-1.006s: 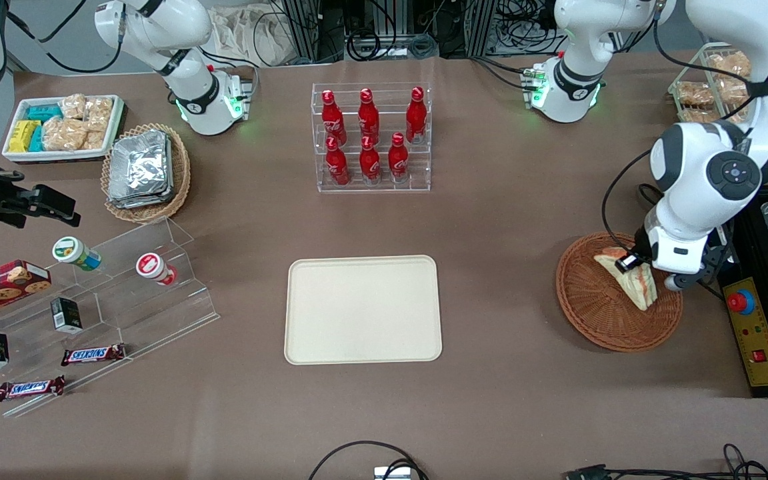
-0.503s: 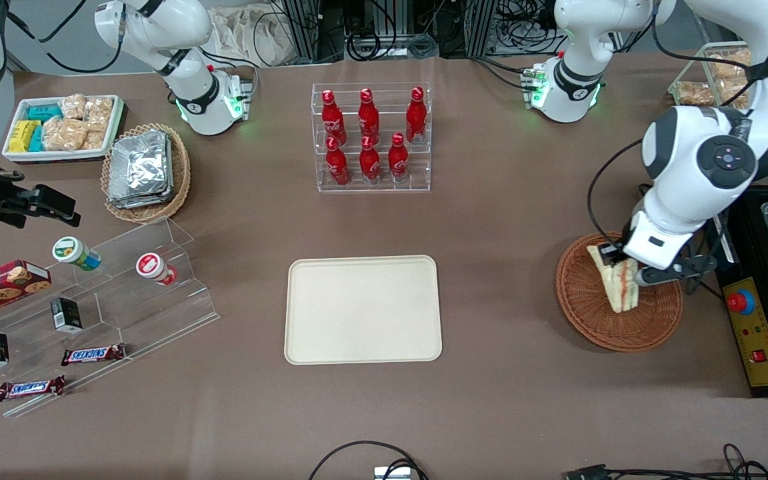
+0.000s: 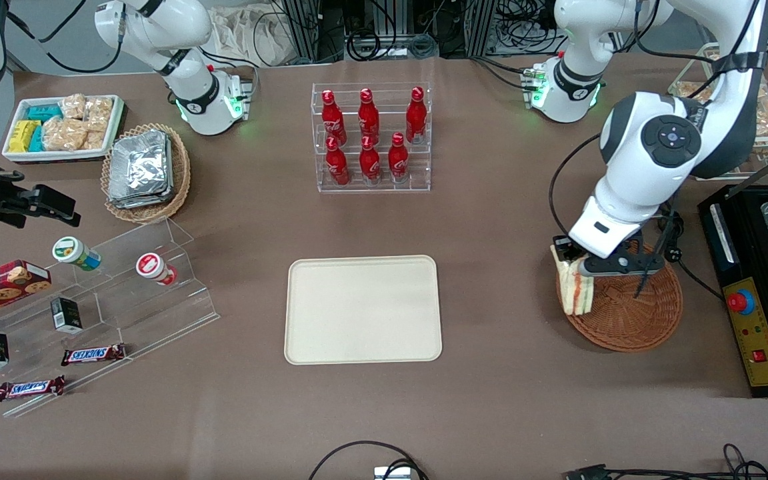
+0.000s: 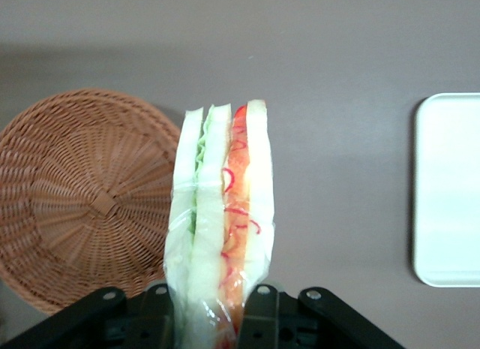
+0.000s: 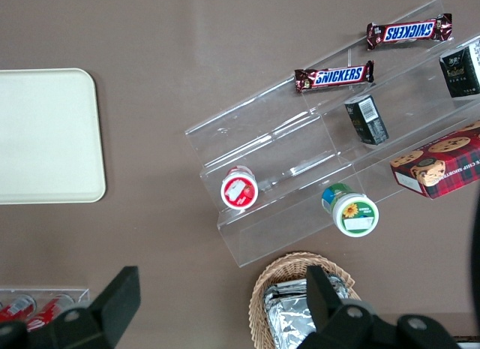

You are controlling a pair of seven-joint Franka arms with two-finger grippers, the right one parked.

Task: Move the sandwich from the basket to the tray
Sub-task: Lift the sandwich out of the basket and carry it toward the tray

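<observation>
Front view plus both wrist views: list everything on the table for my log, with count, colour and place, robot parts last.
sandwich: 1, white with orange-red and green layers, held above the basket's edge nearest the tray
basket: 1, reddish-brown wicker, toward the working arm's end
tray: 1, cream, table centre
cola bottles: 6, red, in a clear rack farther from the camera than the tray
foil packets: a silver stack, in a tan wicker basket, toward the parked arm's end
snack bin: 1, white, beside that tan basket
Snickers bars: 2, brown, on the clear stepped stand
cookie box: 1, red tartan, same stand
tool: 1, black, shut on the sandwich
</observation>
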